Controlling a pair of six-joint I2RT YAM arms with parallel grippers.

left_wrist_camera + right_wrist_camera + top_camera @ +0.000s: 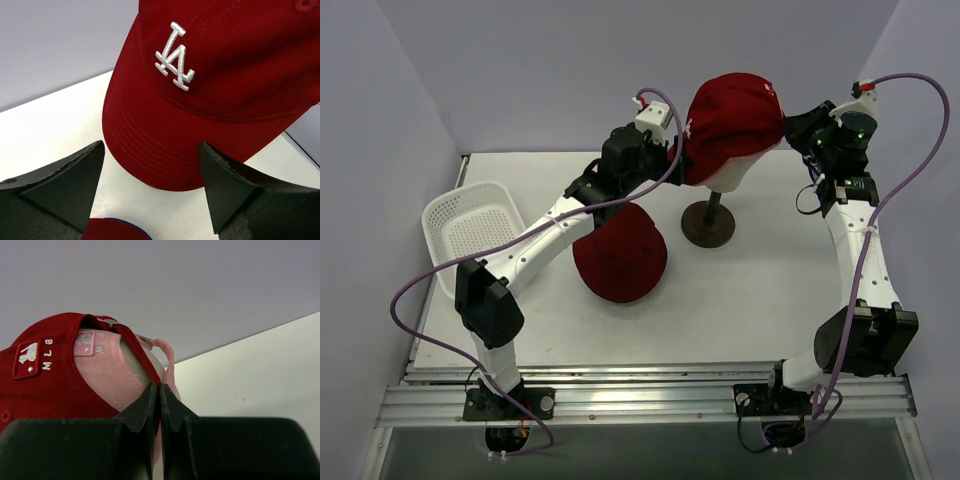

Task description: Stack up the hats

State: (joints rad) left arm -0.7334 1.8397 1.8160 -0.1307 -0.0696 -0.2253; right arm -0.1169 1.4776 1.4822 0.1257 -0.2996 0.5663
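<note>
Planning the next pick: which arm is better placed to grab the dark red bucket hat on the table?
Left. The left gripper is open and nearer the bucket hat; the right gripper is shut behind the red cap.

I saw pale lilac-grey walls (570, 60) on three sides. Tabletop (760, 300) was white, w/ alu rail (650, 400) at near edge.

Red cap (730, 115) atop pink cap (100, 375); bucket hat (620, 258) nearby.
</note>
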